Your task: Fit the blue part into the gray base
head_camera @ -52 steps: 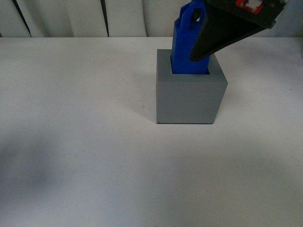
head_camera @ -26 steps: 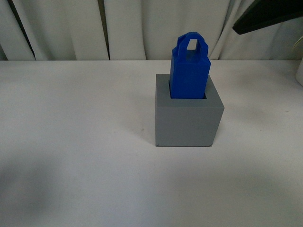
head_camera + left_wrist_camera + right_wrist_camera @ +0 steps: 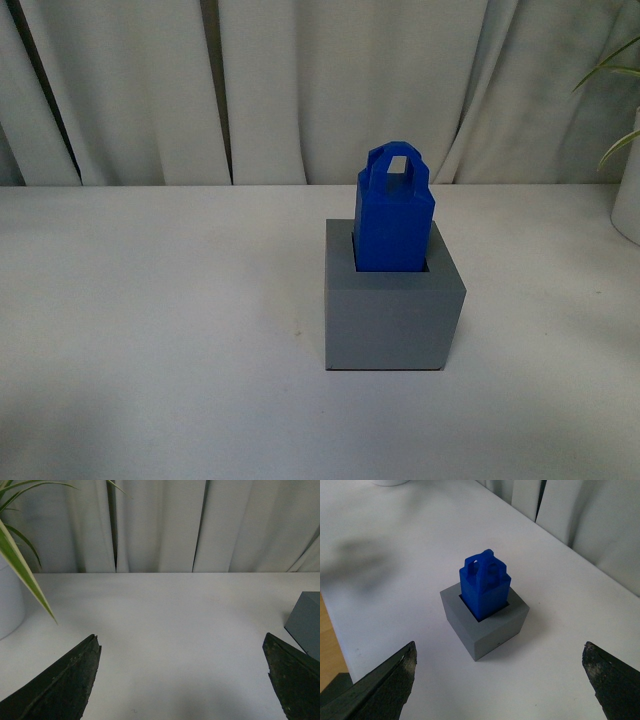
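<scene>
The blue part stands upright in the square recess of the gray base, its looped top sticking out above the rim. Neither arm shows in the front view. In the right wrist view the blue part sits in the gray base, and my right gripper hangs open well back from and above them, holding nothing. My left gripper is open over bare table, with only a corner of the gray base at the edge of its view.
The white table spreads around the base, backed by pale curtains. A white pot with green leaves stands at the far right edge. Another white pot with long leaves shows in the left wrist view.
The right gripper, which was on the blue part a second ago, has let go and withdrawn up and out of the front view. The blue part stays seated in the base.
</scene>
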Robot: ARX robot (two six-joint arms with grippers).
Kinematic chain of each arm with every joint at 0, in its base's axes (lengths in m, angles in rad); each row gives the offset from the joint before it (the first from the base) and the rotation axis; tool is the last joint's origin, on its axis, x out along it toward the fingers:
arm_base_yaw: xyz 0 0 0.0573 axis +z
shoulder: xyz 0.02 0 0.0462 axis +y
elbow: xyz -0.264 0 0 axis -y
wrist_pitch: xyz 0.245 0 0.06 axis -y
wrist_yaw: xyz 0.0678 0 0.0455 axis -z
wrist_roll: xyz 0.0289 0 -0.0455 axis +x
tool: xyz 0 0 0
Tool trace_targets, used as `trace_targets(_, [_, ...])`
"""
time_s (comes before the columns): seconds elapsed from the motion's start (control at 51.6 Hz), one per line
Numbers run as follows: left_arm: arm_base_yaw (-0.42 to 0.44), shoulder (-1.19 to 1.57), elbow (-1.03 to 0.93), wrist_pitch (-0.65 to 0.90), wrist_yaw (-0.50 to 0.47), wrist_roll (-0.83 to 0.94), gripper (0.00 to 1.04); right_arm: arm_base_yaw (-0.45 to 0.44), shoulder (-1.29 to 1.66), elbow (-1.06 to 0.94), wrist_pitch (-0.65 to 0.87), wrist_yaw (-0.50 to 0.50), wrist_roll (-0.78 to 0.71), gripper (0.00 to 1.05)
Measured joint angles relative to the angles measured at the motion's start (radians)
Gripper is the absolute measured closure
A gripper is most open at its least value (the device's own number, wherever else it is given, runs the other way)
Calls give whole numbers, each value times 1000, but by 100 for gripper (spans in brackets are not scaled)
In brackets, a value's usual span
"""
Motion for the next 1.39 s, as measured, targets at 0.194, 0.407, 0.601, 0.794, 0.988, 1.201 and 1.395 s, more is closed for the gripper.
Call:
trace_targets(0.194, [0, 0, 0, 0, 0, 0, 6, 0, 2, -12, 3, -1, 38, 7])
trace_targets(0.407, [0, 0, 0, 0, 0, 0, 6, 77, -169, -438, 885, 815, 500, 39])
trace_targets(0.601, [0, 0, 0, 0, 1, 0, 6, 75, -302, -660, 1110, 921, 672, 79])
trace_targets(0.794, [0, 0, 0, 0, 0, 0, 6, 77, -409, -783, 1118, 919, 688, 102])
trace_targets(0.988, [0, 0, 0, 0, 0, 0, 6, 77, -504, -858, 1101, 919, 692, 102])
trace_targets(1.201, [0, 0, 0, 0, 0, 0, 6, 77, -607, -914, 1052, 919, 692, 102])
trace_targets(1.395, [0, 0, 0, 0, 0, 0, 6, 77, -742, -959, 965, 919, 692, 102])
